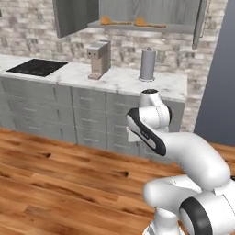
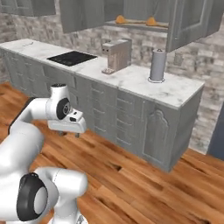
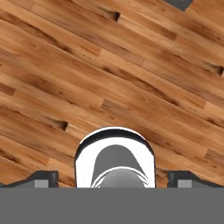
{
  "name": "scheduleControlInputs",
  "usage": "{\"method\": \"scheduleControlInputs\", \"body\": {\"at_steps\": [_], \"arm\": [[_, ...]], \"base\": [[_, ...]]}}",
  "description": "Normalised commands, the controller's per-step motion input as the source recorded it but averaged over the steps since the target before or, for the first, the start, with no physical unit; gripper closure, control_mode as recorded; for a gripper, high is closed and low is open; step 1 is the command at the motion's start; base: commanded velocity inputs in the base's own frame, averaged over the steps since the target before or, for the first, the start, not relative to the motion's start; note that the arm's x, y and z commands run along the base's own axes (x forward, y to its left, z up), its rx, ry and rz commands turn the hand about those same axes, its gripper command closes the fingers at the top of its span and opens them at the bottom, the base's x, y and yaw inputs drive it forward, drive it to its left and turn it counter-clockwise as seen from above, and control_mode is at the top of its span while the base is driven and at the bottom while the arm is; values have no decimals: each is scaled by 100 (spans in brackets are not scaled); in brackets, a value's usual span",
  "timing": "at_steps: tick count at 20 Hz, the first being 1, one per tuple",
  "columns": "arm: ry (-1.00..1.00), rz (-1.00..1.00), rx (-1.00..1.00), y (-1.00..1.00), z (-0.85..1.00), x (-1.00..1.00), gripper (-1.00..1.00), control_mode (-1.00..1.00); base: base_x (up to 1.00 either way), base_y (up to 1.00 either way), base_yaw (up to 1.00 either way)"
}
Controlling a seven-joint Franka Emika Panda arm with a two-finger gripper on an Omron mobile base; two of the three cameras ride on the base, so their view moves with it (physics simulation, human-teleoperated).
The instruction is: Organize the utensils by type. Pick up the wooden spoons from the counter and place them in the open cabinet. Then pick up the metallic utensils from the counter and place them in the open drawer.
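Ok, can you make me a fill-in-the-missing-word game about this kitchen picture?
1. The two wooden spoons lie on the shelf of the open ____.
2. The gripper points down at the wooden ____.
3. The gripper's jaws are ____ and hold nothing.
4. The grey paper towel roll stands on the marble ____.

Missing words: cabinet; floor; open; counter
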Motion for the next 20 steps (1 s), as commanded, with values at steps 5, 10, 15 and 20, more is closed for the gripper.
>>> {"method": "scheduleControlInputs", "body": {"at_steps": [5,10,15,20], "arm": [[0,0,0,0,0,0,-100,100],[0,0,0,0,0,0,-100,100],[0,0,0,0,0,0,-100,100],[0,0,0,0,0,0,-100,100]], "base": [[98,25,17],[100,18,21],[97,42,9],[100,78,0]]}}
